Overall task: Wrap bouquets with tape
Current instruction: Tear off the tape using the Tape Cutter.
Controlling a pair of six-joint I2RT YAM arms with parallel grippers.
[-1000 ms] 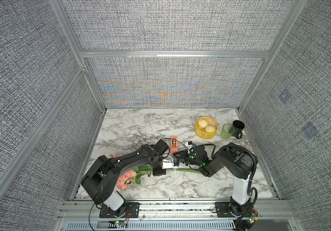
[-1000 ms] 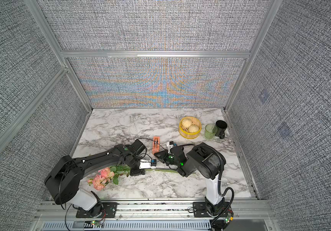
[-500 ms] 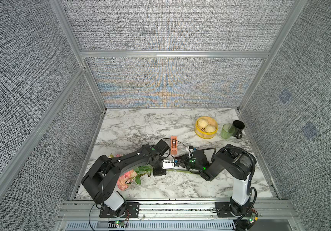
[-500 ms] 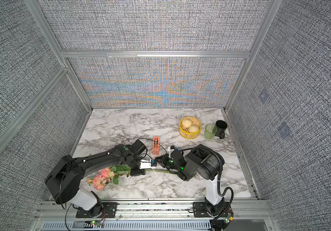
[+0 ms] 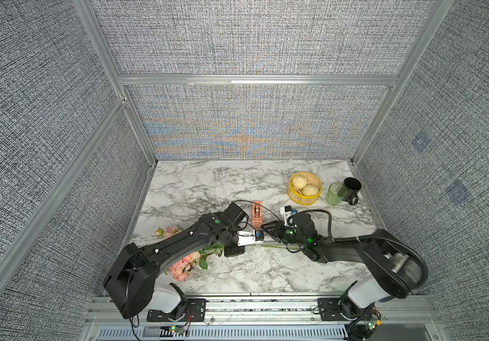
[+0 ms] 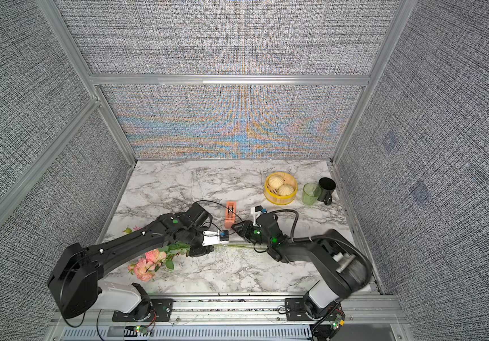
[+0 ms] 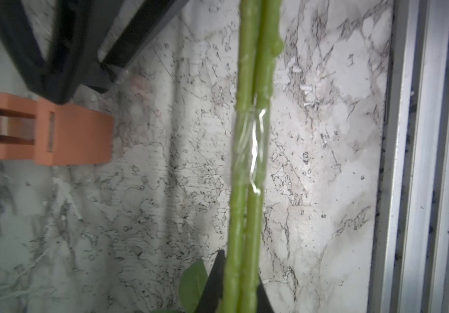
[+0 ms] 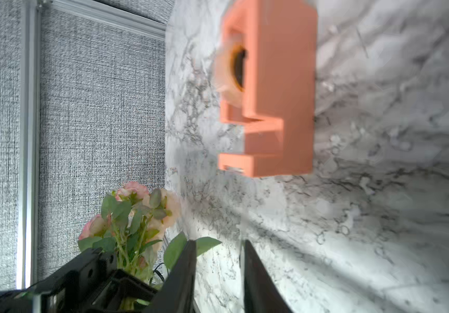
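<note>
1. In both top views the left gripper (image 5: 233, 250) is clamped on the stems of the bouquet (image 5: 182, 265), which lies low along the marble table (image 5: 208, 183). The right gripper (image 5: 270, 228) stands parted and empty, just beside the tape dispenser (image 5: 257, 214). A careless swing could tip that dispenser. The steamer basket (image 5: 303, 202), green cup (image 5: 334, 195) and black mug (image 5: 352, 189) sit close together. Grey woven walls (image 5: 60, 118) in an aluminium frame (image 5: 255, 79) enclose the cell.
2. Left wrist: the fingers (image 7: 215, 279) pinch two stems (image 7: 245, 216) joined by a wrinkled clear tape band (image 7: 250, 141). The creases suggest a weak bond that may peel if the stems twist. The table's metal edge rail (image 7: 407, 162) is near.
3. Right wrist: the jaws are spread with nothing between them, and the dispenser (image 8: 280, 94) is ahead. The glossy marble (image 8: 380, 216) may let it slide when tape is pulled.
</note>
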